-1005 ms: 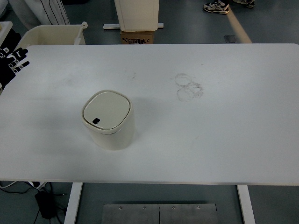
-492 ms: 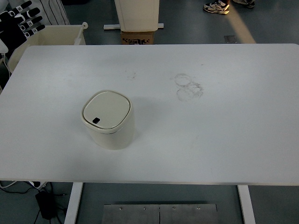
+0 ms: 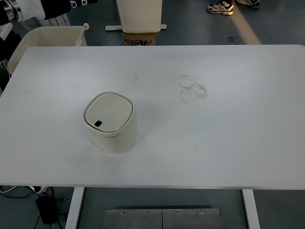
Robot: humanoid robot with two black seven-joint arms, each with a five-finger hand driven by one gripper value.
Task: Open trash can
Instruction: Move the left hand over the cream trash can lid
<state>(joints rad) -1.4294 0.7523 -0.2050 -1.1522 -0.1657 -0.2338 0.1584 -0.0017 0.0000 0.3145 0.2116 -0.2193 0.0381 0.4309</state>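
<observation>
Top view: cream trash can (image 3: pixel 111 123) upright on white table (image 3: pixel 228 138), left of centre, lid shut.
Dark push-button patch on lid's near-left edge. Left arm (image 3: pixel 28 8) visible only at far upper-left corner, beyond table edge, well apart from can; hand cropped, finger state impossible to tell. Faint ring marks (image 3: pixel 192 88) right of centre. Cream bin (image 3: pixel 45 38) beyond far-left corner; cardboard box (image 3: pixel 140 37) and sneakers (image 3: pixel 220 7) on floor.
</observation>
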